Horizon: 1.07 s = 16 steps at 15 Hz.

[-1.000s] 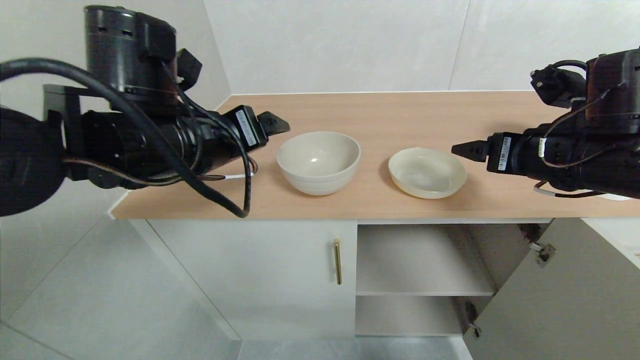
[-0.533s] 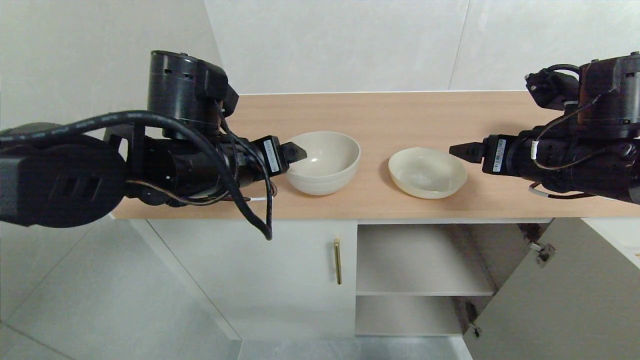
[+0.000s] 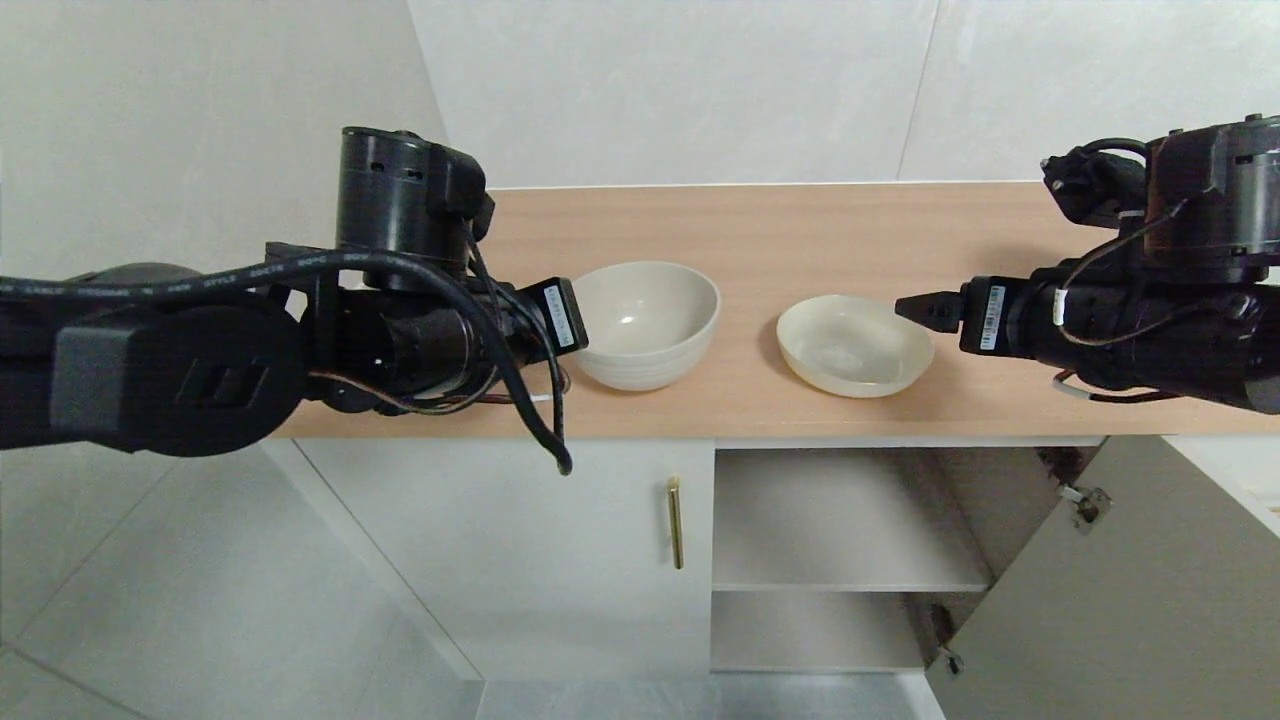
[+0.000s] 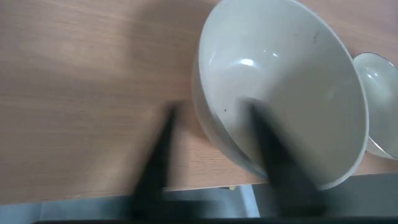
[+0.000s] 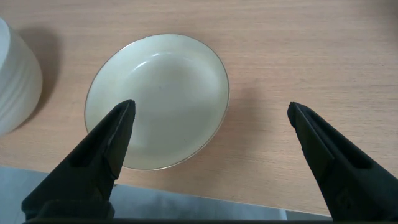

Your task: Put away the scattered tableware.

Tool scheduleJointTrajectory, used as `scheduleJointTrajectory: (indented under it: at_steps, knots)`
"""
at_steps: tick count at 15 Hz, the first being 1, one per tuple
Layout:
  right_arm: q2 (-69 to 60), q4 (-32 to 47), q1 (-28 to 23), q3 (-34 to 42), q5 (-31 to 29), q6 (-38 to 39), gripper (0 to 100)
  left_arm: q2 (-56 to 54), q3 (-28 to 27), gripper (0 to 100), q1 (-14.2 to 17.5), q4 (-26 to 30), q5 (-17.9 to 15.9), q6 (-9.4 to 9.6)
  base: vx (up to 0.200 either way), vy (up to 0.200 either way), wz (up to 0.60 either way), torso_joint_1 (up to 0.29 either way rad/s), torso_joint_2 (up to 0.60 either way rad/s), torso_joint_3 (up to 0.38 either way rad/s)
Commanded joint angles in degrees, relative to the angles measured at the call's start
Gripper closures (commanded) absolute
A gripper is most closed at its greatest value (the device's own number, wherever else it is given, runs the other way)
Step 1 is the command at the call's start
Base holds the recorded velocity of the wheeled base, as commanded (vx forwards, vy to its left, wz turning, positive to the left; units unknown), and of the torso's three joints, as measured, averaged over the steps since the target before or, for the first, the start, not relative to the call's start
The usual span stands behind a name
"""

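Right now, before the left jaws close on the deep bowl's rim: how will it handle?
Likely rigid and breakable: the deep bowl looks like glazed ceramic. The glossy wall may slip, and a one-sided rim pinch could let it tilt. Its tapered base might tip if nudged.

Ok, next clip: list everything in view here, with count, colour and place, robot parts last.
bowl: one, off-white, deep, on the countertop, left of the dish.
dish: one, pale cream, shallow, on the countertop, right of the bowl, apart from it.
countertop: one, light wood.
closed door: one, white, below the bowl.
handle: one, brass, upright on the closed door.
open door: one, white, swung out at the right.
shelf: one, white, below the dish.
left gripper: black, closing, fingers either side of the bowl's wall.
right gripper: black, open wide, by the dish's right rim.
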Motion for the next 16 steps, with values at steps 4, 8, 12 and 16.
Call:
scheduleJointTrajectory:
  at_steps: [4, 8, 12, 16]
  knots:
    - [-0.1, 0.0, 0.0, 0.0, 0.0, 0.0, 0, -4.7, 2.2, 100, -1.1, 0.0, 0.9, 0.08, 0.000, 0.000, 0.00, 0.000, 0.00, 0.000]
    - [1.0, 0.0, 0.0, -0.1, -0.4, 0.0, 0, -8.3, 6.0, 100, -2.3, -4.1, 0.6, 0.69, 0.000, 0.000, 0.00, 0.000, 0.00, 0.000]
    - [5.6, -2.2, 0.0, -0.7, -5.3, -0.2, 0, -8.5, 7.1, 100, -2.3, -5.1, 0.6, 2.27, 0.000, 0.000, 0.00, 0.000, 0.00, 0.000]
    - [8.7, -5.0, -0.3, -0.7, -7.8, -1.4, 0, -8.6, 7.1, 100, -2.3, -5.1, 0.6, 2.27, 0.000, 0.000, 0.00, 0.000, 0.00, 0.000]
